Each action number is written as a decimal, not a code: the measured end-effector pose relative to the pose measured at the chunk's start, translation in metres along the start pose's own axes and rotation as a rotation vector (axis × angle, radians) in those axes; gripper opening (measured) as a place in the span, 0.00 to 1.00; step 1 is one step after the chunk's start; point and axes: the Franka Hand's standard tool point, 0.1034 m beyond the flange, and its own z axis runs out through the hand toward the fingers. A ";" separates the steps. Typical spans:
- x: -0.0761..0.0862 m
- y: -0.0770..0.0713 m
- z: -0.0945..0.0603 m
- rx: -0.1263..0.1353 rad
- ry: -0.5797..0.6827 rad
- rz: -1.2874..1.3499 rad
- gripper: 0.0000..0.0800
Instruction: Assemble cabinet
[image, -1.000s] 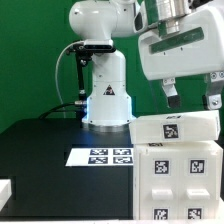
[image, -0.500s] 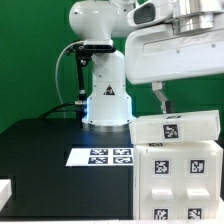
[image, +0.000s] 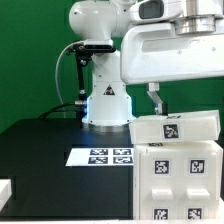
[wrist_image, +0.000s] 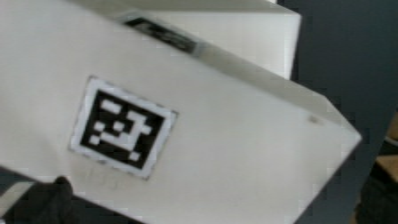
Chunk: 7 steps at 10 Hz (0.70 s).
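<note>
I see one boxy white plastic tagged cabinet (image: 178, 168) on the black desk (image: 40, 150), just below my wide-open, empty fingers (image: 153, 96); one marker board (image: 100, 156) off to the side.

A black desk (image: 40, 150) stands before a green backdrop (image: 30, 50). The marker board (image: 100, 156) lies flat on it, and a white object (image: 4, 190) sits at its near left edge.

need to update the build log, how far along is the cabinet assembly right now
Done: the cabinet stands as a tagged white box on the black table, with a flat top panel lying on it; whether that panel is fixed cannot be told. In hand: nothing. The gripper hangs open just above the panel, holding no part. Left: any remaining parts are out of sight.
</note>
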 end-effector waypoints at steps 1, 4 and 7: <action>-0.003 0.004 -0.002 0.018 -0.058 -0.175 1.00; -0.008 0.004 -0.009 0.032 -0.134 -0.522 1.00; -0.007 0.013 -0.007 0.014 -0.132 -0.704 1.00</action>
